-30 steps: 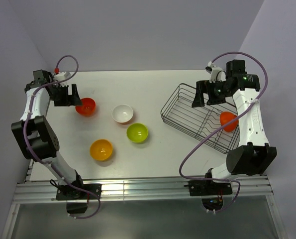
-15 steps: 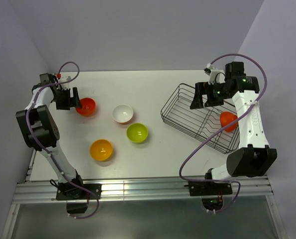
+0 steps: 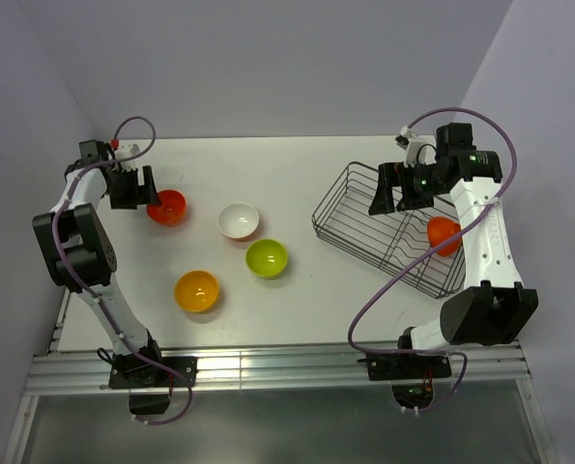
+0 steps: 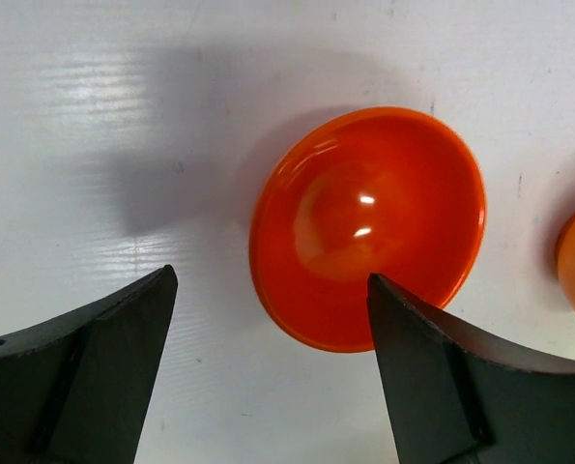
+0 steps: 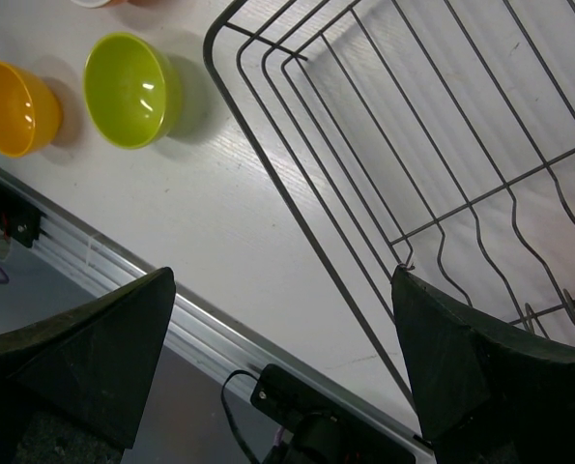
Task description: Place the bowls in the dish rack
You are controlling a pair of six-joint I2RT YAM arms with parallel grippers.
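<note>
A red-orange bowl [image 3: 167,206] sits at the table's far left; it fills the left wrist view [image 4: 367,225]. My left gripper [image 3: 138,188] is open just left of it, its fingers astride the bowl's near rim, empty. The white bowl [image 3: 239,220], lime green bowl [image 3: 266,257] and yellow-orange bowl [image 3: 196,290] sit mid-table. The dark grey dish rack [image 3: 364,227] stands at the right, with a second red-orange bowl [image 3: 444,233] in its right end. My right gripper [image 3: 395,187] is open and empty above the rack's left part [image 5: 413,145].
The right wrist view shows the lime green bowl [image 5: 128,89], the yellow-orange bowl [image 5: 12,106], and the table's metal front rail [image 5: 200,329]. Grey walls close in on the left, back and right.
My left gripper has shifted slightly toward the red-orange bowl at the far left. My right gripper has barely moved over the rack. The bowls have not moved.
</note>
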